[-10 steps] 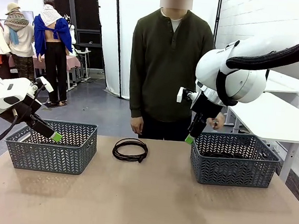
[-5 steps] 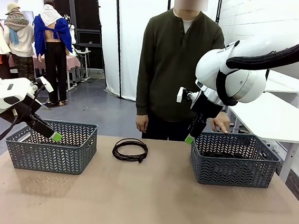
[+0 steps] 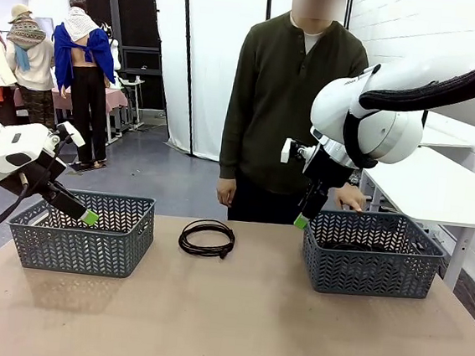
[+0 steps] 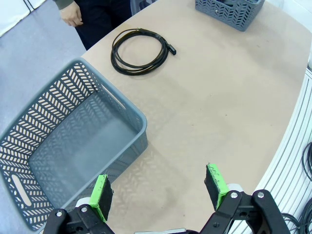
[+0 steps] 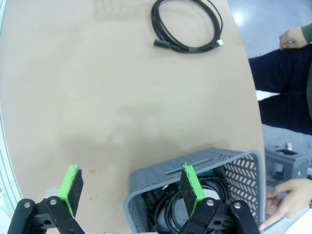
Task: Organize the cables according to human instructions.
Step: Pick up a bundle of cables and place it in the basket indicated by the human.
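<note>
Cables: one coil [image 3: 207, 237] on desk [image 3: 223, 328] between two grey baskets, more coiled in right basket [image 3: 373, 252]
Left basket [image 3: 83, 231] empty; left gripper [image 4: 158, 187] and right gripper [image 5: 130, 187] both spread wide, holding nothing; person's hand [image 3: 351, 197] at right basket's far rim

Coiled cables and the human at the table.
One black cable coil [image 3: 207, 237] lies flat mid-table between two baskets; further coils [image 5: 183, 204] lie in the right basket [image 3: 371, 254]. The human [image 3: 299, 108] in olive stands behind, one hand [image 3: 352, 197] at that basket's far rim.
</note>
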You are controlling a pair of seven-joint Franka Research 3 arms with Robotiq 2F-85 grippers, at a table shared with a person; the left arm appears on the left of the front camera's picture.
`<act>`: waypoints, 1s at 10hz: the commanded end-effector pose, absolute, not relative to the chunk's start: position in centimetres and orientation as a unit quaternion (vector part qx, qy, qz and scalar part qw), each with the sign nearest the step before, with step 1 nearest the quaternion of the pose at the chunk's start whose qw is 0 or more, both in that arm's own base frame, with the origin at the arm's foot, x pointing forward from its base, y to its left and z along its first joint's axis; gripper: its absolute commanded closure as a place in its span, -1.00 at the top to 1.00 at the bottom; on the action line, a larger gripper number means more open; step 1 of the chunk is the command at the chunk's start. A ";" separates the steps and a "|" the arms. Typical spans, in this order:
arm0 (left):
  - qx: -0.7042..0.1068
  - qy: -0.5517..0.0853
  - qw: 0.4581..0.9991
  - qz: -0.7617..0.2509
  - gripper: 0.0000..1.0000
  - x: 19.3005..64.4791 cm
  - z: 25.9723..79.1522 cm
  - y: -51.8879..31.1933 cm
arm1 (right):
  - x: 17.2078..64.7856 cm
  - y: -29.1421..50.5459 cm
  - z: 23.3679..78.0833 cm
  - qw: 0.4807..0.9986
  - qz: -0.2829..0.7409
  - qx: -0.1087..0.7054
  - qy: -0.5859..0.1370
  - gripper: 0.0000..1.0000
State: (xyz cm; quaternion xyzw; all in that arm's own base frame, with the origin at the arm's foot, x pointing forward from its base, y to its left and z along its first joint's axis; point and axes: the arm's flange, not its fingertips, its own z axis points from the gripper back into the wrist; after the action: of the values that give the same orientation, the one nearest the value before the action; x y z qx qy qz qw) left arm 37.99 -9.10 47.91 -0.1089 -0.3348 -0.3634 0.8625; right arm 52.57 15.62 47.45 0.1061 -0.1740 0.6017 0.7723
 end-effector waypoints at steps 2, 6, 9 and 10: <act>-0.116 -0.334 0.865 -0.357 1.00 38.1 47.8 -9.0 | 52.7 15.6 47.5 0.772 0.601 0.101 -0.180 1.00; -0.116 -0.334 0.865 -0.357 1.00 38.1 47.8 -9.0 | 52.6 16.7 47.7 0.782 0.593 0.101 -0.164 1.00; -0.116 -0.334 0.865 -0.357 1.00 38.1 47.8 -9.0 | 53.1 20.8 49.1 0.815 0.557 0.095 -0.129 1.00; -0.116 -0.334 0.865 -0.357 1.00 38.1 47.8 -9.0 | 53.8 22.3 49.7 0.835 0.531 0.098 -0.109 1.00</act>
State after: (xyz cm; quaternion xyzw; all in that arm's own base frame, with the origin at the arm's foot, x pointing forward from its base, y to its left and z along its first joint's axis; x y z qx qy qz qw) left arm 37.99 -9.10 47.91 -0.1089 -0.3348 -0.3635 0.8625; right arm 52.18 20.71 48.81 0.0936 -0.1383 0.5556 0.8145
